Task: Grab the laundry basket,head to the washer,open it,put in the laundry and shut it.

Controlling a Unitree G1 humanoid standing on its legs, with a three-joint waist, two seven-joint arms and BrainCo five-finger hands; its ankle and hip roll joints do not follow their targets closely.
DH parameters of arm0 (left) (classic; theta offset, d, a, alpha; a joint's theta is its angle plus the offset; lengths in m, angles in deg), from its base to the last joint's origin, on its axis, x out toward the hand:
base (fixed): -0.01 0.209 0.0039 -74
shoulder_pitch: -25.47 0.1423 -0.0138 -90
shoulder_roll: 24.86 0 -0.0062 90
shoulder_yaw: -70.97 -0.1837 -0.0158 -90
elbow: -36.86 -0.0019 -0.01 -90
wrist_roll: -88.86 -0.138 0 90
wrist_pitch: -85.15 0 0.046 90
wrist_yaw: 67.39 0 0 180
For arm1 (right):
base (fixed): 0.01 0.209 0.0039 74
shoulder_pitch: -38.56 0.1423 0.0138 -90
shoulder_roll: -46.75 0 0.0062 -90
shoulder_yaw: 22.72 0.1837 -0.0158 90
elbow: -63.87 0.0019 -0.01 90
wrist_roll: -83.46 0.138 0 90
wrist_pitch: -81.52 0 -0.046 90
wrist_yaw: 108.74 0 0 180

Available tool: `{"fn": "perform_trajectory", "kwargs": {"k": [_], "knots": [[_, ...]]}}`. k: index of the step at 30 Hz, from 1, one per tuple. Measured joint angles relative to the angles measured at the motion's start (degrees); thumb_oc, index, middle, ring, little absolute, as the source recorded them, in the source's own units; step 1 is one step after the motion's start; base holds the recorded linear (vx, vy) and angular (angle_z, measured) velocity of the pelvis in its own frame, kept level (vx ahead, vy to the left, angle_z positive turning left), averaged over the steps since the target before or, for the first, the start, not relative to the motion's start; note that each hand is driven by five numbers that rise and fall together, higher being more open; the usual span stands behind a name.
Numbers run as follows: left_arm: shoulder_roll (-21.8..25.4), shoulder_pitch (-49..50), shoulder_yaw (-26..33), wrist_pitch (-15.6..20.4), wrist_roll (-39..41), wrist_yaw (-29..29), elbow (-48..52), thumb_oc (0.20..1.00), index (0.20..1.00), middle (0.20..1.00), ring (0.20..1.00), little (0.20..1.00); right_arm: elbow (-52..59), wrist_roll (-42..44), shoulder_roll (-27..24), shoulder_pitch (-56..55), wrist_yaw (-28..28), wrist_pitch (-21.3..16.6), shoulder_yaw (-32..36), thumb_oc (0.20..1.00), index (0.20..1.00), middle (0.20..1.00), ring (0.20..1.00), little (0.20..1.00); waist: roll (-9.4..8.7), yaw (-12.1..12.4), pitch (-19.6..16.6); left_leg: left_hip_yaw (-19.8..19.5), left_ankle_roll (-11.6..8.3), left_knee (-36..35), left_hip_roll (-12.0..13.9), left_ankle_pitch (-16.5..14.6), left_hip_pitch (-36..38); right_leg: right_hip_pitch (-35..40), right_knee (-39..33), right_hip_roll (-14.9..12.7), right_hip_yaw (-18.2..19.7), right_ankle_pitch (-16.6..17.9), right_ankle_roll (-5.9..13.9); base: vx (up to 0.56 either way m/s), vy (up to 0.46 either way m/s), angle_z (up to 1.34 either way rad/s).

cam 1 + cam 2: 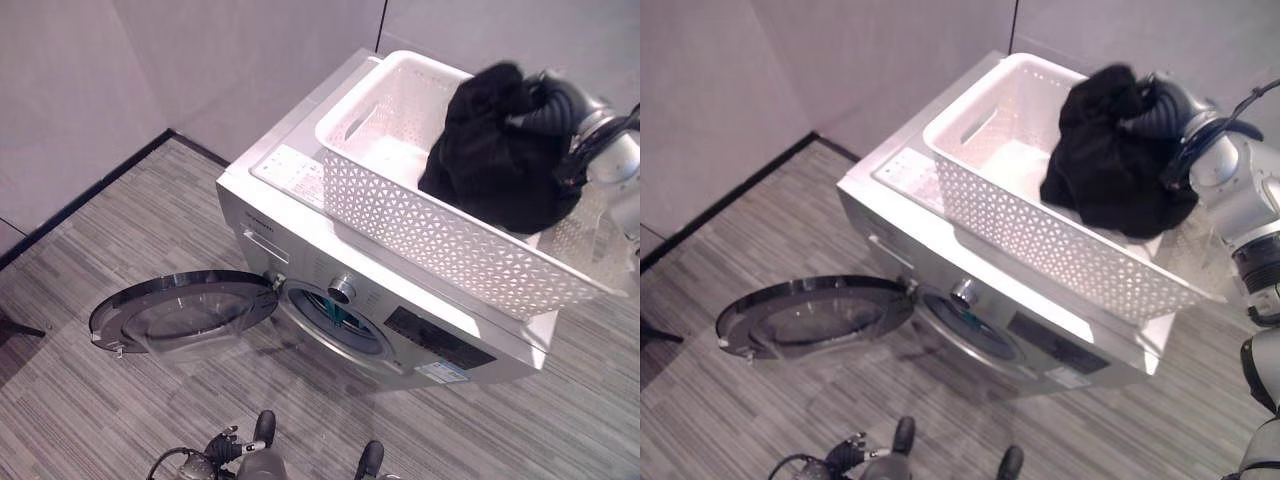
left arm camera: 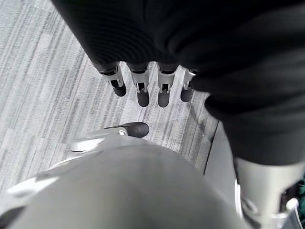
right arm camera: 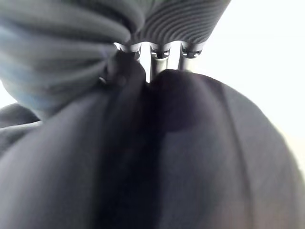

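Observation:
A white perforated laundry basket (image 1: 400, 215) stands on top of the silver washer (image 1: 300, 235). The washer's round door (image 1: 180, 312) is swung wide open to the left, low over the floor, and the drum opening (image 1: 335, 318) shows something teal inside. My right hand (image 1: 552, 102) is over the basket's right half, shut on a black garment (image 1: 495, 150) that hangs bunched from it and reaches down into the basket. In the right wrist view its fingers (image 3: 157, 53) go into the dark cloth (image 3: 167, 152). My left hand (image 2: 138, 86) hangs open over the floor beside the washer.
Grey walls with a dark skirting (image 1: 90, 195) run behind and to the left of the washer. Striped grey floor (image 1: 120, 420) spreads in front of it. The open door takes up the floor space left of the drum.

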Motion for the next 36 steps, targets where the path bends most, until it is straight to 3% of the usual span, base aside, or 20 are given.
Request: {"fn": "perform_trajectory", "kwargs": {"k": [9,17,27,33,36], "knots": [[0.1,1.1,0.1,-0.4,-1.7,-0.4,-2.3,1.000,1.000,1.000,1.000,1.000,3.8,1.2,0.0,1.5,7.9,0.3,7.3,0.200,0.200,0.200,0.200,0.200,0.01,-0.6,-3.2,-0.5,0.16,-0.1,-0.3,0.0,1.3,1.8,0.0,-0.2,-0.5,-0.4,0.27,0.03,0.001,0.03],[0.0,1.8,0.0,-0.5,-2.1,-1.7,-3.0,1.000,1.000,1.000,1.000,1.000,-7.6,1.3,-1.8,10.2,12.7,1.2,5.3,0.200,0.200,0.200,0.200,0.200,-0.43,-0.6,-5.7,-1.4,0.32,-0.1,-0.7,-0.1,1.8,2.9,0.0,-0.5,-1.5,-0.8,0.59,0.02,-0.001,0.07],[0.0,1.6,0.1,-0.4,-3.8,-2.5,-4.4,1.000,1.000,1.000,1.000,1.000,-8.3,-0.2,-11.1,10.3,15.5,1.5,3.4,0.200,0.200,0.200,0.200,0.200,-0.34,-0.8,-6.1,-1.4,0.46,-0.1,-1.1,-0.1,1.9,2.9,0.0,-1.0,-1.6,-1.0,0.79,0.00,0.000,0.00],[0.0,2.0,0.8,-0.3,-4.0,-3.1,-4.4,1.000,1.000,1.000,1.000,1.000,-3.5,-0.2,-18.8,1.9,17.3,1.5,13.5,0.200,0.200,0.200,0.200,0.200,0.31,-2.1,-6.4,-1.2,0.71,-0.5,-1.5,-0.3,2.7,3.3,0.0,-1.4,-1.2,-1.1,1.05,0.00,0.007,-0.03],[0.0,2.8,0.8,-0.3,-5.1,-3.6,-4.5,1.000,1.000,1.000,1.000,1.000,-2.4,-0.3,-20.2,-4.3,17.4,1.6,18.7,0.200,0.200,0.200,0.200,0.200,0.81,-2.8,-6.6,0.0,1.02,-1.1,-1.5,-0.5,4.2,3.8,0.0,-1.6,-0.1,-1.2,1.19,0.00,0.013,-0.17]]}}
